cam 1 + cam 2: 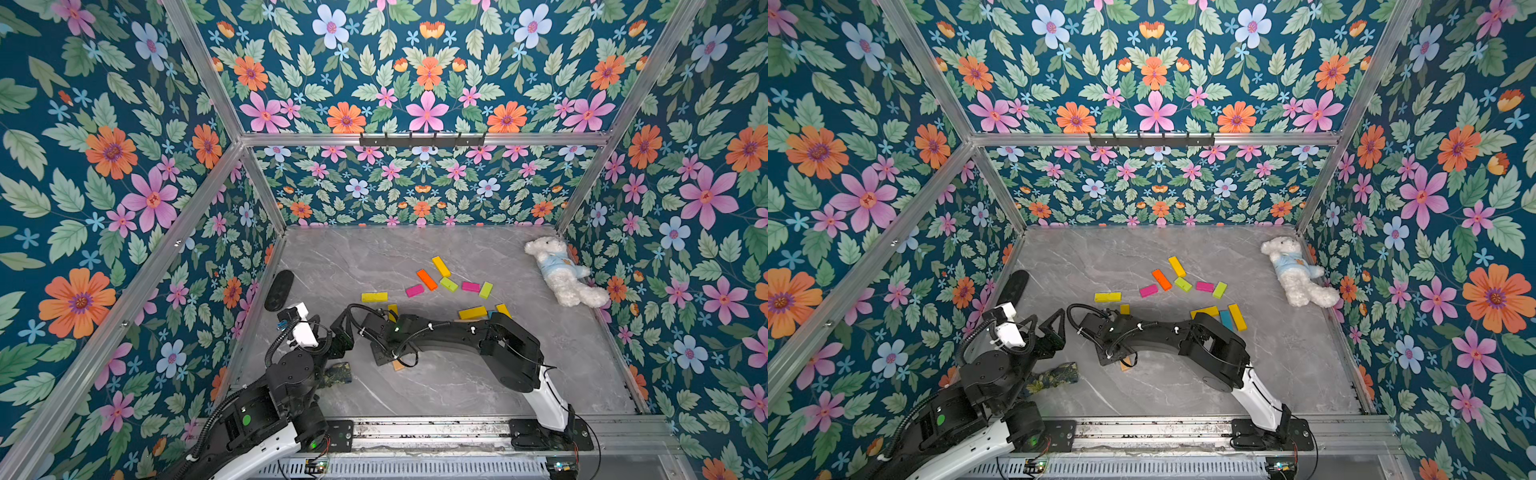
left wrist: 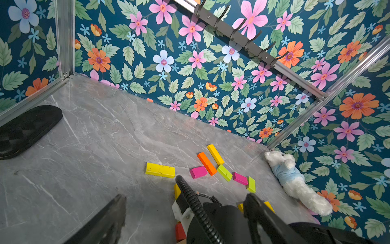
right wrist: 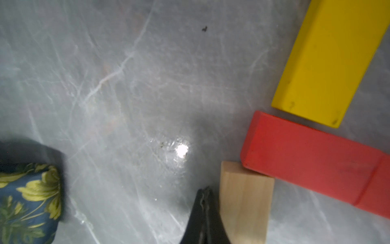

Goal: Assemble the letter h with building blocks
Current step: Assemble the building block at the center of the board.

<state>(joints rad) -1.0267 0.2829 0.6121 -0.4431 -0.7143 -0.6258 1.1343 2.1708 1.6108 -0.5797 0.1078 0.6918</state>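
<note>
Built cluster: we see a plain wood block (image 3: pixel 244 202) lying flat near the front middle of the table (image 1: pixel 457 386). One of its ends touches the corner of a red block (image 3: pixel 306 156).
Red pair: a second red block (image 3: pixel 377 186) sits end to end with the first.
Yellow neighbour: a yellow block (image 3: pixel 333 61) lies just past the red pair, with a narrow gap between it and the red block.
Right gripper: the right gripper (image 3: pixel 204 191) is low over the table. We see its tips pressed together with nothing between them, right beside the plain wood block's long side.
Loose row: farther back, we count a long yellow bar (image 1: pixel 374 296), a magenta half (image 1: pixel 414 290), an orange bar (image 1: pixel 427 279), a far yellow bar (image 1: pixel 441 266), a lime half (image 1: pixel 449 284), a second magenta half (image 1: pixel 471 286) and a second lime half (image 1: pixel 485 290). All lie flat.
By the right elbow: a blue block (image 1: pixel 1226 320) lies between a flat yellow piece (image 1: pixel 1204 311) and a slanted yellow bar (image 1: pixel 1237 317). The arm hides part of this group.
Left gripper: the left gripper (image 2: pixel 185 197) is raised at the near left. Its fingers (image 2: pixel 109 217) are spread wide and carry nothing.
Surroundings: a white plush bear (image 1: pixel 561 270) lies in the far right corner. A black oval pad (image 1: pixel 279 290) lies by the left wall. A floral cloth bundle (image 3: pixel 29 196) lies beside the left arm.
</note>
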